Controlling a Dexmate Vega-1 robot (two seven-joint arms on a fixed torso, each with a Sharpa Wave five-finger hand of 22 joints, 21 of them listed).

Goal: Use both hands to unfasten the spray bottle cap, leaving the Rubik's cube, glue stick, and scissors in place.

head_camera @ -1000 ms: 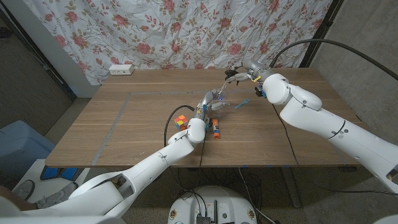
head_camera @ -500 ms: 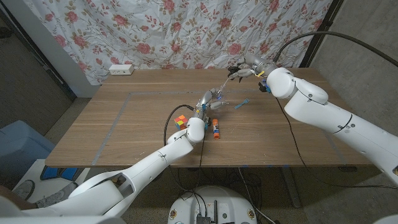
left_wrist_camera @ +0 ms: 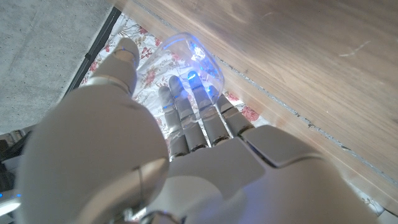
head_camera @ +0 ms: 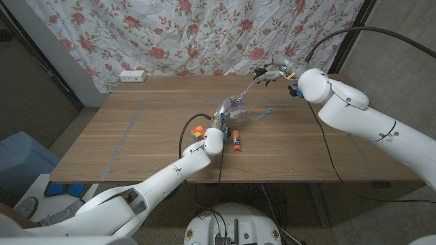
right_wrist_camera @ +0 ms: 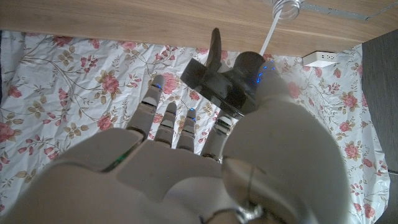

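The cap [right_wrist_camera: 217, 78] is off, pinched in the right hand [head_camera: 272, 73] above the bottle [left_wrist_camera: 189, 53], which the left hand [head_camera: 228, 109] grips.

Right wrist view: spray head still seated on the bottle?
No. The right hand holds the black spray head up off the bottle, its white dip tube still reaching into it.

Lighting: even, soft, indoor; faint shadows on the bench [head_camera: 157, 136]. Head view sharp, edges slightly bowed. Wrist views: close left hand [left_wrist_camera: 155, 162] and right hand [right_wrist_camera: 186, 168] blurred, blue glare spots.
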